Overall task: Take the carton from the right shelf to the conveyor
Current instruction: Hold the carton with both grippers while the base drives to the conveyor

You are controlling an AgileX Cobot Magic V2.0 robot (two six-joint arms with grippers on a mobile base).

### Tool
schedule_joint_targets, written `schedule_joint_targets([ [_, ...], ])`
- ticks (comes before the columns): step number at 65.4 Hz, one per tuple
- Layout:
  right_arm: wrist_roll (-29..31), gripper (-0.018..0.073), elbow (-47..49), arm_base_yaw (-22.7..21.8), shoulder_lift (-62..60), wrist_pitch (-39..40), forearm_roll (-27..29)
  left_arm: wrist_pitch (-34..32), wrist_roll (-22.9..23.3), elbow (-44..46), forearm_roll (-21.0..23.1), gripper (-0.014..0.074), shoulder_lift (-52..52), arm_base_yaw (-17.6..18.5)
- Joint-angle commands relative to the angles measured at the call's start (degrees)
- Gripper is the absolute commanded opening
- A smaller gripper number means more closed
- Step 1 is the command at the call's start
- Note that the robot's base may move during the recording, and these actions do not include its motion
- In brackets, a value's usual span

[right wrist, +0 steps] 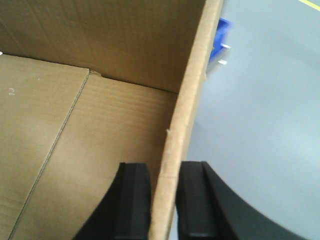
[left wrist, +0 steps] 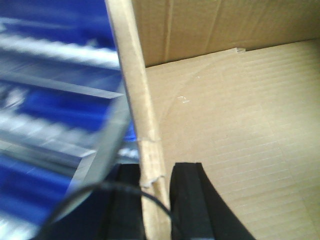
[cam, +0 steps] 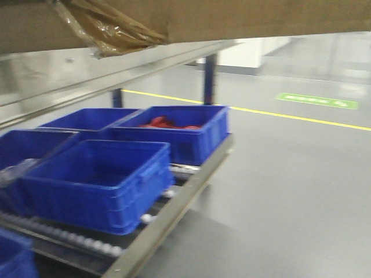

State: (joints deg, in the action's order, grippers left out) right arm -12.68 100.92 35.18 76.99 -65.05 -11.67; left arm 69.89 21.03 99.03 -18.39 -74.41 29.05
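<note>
The carton is a brown corrugated box that fills the top of the front view, with wrinkly tape hanging from its underside. It is held up above the left shelf. My left gripper is shut on the carton's left wall, one black finger on each side. My right gripper is shut on the carton's right wall in the same way. Both wrist views look down into the empty carton. The conveyor is out of view.
Several blue plastic bins sit on the shelf's silver roller tracks; one bin holds red items. An upper steel rail runs just below the carton. Grey floor with a yellow line lies to the right.
</note>
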Motion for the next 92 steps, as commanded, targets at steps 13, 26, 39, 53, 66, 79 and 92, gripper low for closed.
schedule_joint_targets([
  [13, 0.14, -0.0059, 0.34, 0.19, -0.23, 5.17, 0.89, -3.76, -0.37, 0.33, 5.07, -0.0019, 0.53, 0.99],
  [26, 0.14, -0.0059, 0.34, 0.19, -0.23, 5.17, 0.89, -3.76, -0.37, 0.33, 5.07, -0.0019, 0.53, 0.99],
  [39, 0.14, -0.0059, 0.34, 0.19, -0.23, 5.17, 0.89, -3.76, -0.37, 0.33, 5.07, -0.0019, 0.53, 0.99],
  [53, 0.14, -0.0059, 0.34, 0.19, -0.23, 5.17, 0.89, -3.76, -0.37, 0.33, 5.07, -0.0019, 0.53, 0.99],
  [66, 0.14, -0.0059, 0.34, 0.19, -0.23, 5.17, 0.89, -3.76, -0.37, 0.33, 5.07, -0.0019, 0.53, 0.99],
  [79, 0.14, -0.0059, 0.34, 0.19, -0.23, 5.17, 0.89, -3.76, -0.37, 0.33, 4.95, -0.0019, 0.53, 0.99],
  [92, 0.14, -0.0059, 0.34, 0.19, -0.23, 5.17, 0.89, -3.76, -0.37, 0.33, 4.95, -0.0019, 0.53, 0.99],
])
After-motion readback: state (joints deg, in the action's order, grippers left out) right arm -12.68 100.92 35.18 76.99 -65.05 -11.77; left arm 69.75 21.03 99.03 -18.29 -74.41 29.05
